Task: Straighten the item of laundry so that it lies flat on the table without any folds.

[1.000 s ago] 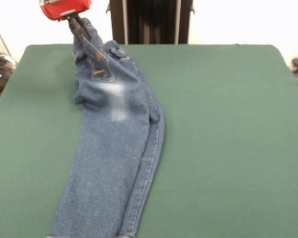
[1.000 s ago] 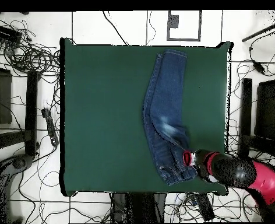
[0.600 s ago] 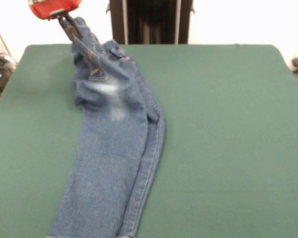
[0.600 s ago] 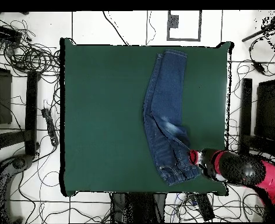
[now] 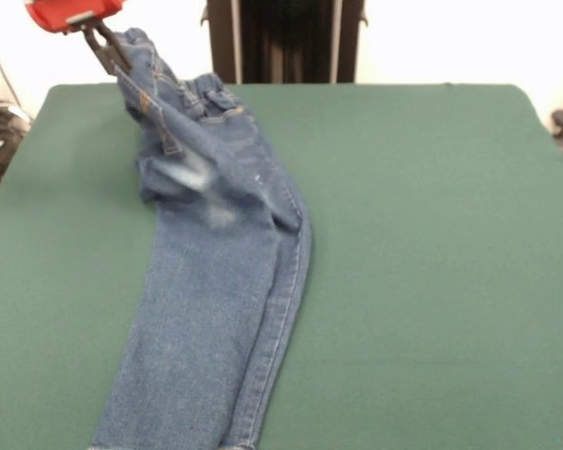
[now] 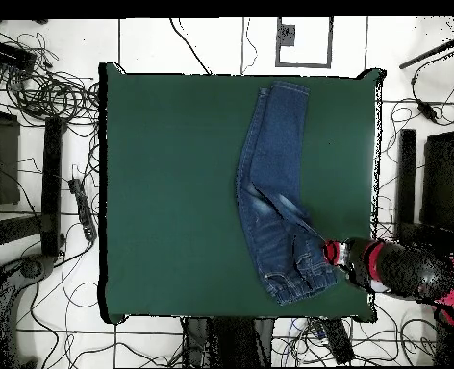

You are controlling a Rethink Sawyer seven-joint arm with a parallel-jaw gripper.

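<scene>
So there's one pair of jeans [image 5: 216, 300] on the table [image 5: 432, 234], legs folded together and lying flat toward the near edge, left of centre. The waistband corner is lifted off the felt, pinched tight in the one gripper [image 5: 113, 56] near the far-left corner, denim stretched and creased below it.

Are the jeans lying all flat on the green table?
No, the gripper holds one side of the waist end of the jeans up off the table, and the legs and the other side of the waist lie on it.
</scene>
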